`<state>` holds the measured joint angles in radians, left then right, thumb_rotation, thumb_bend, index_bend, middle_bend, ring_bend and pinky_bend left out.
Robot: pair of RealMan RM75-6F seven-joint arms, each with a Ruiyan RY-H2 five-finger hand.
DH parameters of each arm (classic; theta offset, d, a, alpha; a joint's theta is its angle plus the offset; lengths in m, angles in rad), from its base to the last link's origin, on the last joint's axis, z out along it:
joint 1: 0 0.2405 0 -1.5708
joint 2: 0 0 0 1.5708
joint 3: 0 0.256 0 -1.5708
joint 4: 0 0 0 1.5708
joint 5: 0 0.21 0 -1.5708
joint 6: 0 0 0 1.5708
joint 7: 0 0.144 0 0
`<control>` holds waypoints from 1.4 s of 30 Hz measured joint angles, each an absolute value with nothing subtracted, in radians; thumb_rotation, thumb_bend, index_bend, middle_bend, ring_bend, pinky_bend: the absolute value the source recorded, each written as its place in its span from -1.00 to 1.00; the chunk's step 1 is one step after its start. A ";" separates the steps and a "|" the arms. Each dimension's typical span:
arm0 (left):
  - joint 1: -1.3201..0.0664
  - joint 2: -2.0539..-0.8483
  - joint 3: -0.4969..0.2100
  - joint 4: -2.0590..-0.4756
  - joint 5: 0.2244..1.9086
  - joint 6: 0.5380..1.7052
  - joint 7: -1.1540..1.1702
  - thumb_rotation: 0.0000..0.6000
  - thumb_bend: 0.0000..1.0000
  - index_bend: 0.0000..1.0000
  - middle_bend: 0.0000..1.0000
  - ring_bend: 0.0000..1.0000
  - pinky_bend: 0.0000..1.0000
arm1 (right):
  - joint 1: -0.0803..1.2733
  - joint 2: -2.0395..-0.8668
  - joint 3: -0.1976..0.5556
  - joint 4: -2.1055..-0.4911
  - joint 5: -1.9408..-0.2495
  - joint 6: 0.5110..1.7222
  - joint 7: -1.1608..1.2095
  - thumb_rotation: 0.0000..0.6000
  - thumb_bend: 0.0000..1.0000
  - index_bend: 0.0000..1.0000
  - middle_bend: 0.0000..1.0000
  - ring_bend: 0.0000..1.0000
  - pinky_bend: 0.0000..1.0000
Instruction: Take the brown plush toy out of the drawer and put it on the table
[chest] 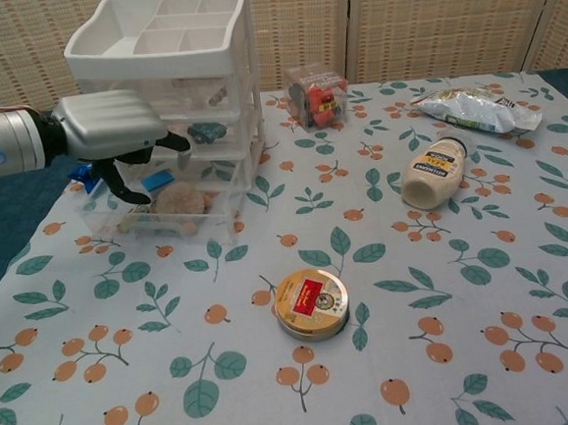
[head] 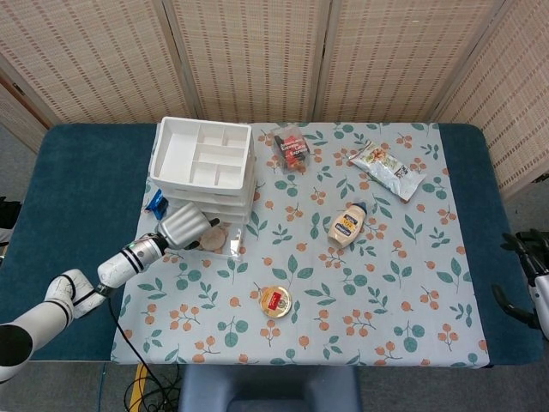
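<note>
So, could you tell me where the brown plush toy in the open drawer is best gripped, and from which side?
Probably from above, around its rounded body: the brown plush toy lies low in the pulled-out bottom drawer, whose clear walls block the sides. The left hand already hovers over it, fingers pointing nearly level, holding nothing yet.

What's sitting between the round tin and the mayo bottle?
Nothing; the chest view shows bare patterned tablecloth between the round tin and the mayo bottle.

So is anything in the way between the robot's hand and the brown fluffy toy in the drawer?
Nothing visible is. The left hand hangs just above the brown plush toy, which lies uncovered in the pulled-out bottom drawer.
</note>
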<state>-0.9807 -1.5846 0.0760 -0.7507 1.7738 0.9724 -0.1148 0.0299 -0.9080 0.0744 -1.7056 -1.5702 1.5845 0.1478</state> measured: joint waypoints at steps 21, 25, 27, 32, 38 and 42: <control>-1.044 -1.662 0.148 -0.611 1.801 0.911 -0.185 1.00 -0.60 -0.35 1.00 1.00 1.00 | 0.033 -0.913 0.078 -1.695 -1.555 1.573 0.157 1.00 -0.31 -0.82 -0.48 -0.83 -0.64; -1.045 -1.666 0.151 -0.612 1.791 0.896 -0.180 1.00 -0.60 -0.34 1.00 1.00 1.00 | 0.030 -0.913 0.078 -1.694 -1.554 1.576 0.158 1.00 -0.31 -0.82 -0.48 -0.83 -0.64; -1.045 -1.668 0.153 -0.612 1.788 0.890 -0.176 1.00 -0.60 -0.33 1.00 1.00 1.00 | 0.029 -0.914 0.078 -1.694 -1.553 1.579 0.160 1.00 -0.31 -0.82 -0.48 -0.83 -0.64; -1.043 -1.679 0.158 -0.609 1.781 0.878 -0.170 1.00 -0.61 -0.33 1.00 1.00 1.00 | 0.024 -0.913 0.077 -1.692 -1.555 1.587 0.167 1.00 -0.31 -0.82 -0.48 -0.83 -0.64; -1.038 -1.695 0.160 -0.602 1.775 0.880 -0.168 1.00 -0.60 -0.26 1.00 1.00 1.00 | 0.021 -0.910 0.077 -1.691 -1.553 1.590 0.173 1.00 -0.31 -0.82 -0.48 -0.83 -0.64; -1.038 -1.706 0.162 -0.590 1.771 0.876 -0.171 1.00 -0.60 -0.24 1.00 1.00 1.00 | 0.020 -0.911 0.078 -1.691 -1.553 1.590 0.172 1.00 -0.31 -0.82 -0.48 -0.83 -0.64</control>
<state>-1.0377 -1.7056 0.1618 -0.5903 1.7706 0.8760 -0.1706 0.0204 -0.9109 0.0780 -1.6907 -1.5529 1.5900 0.1721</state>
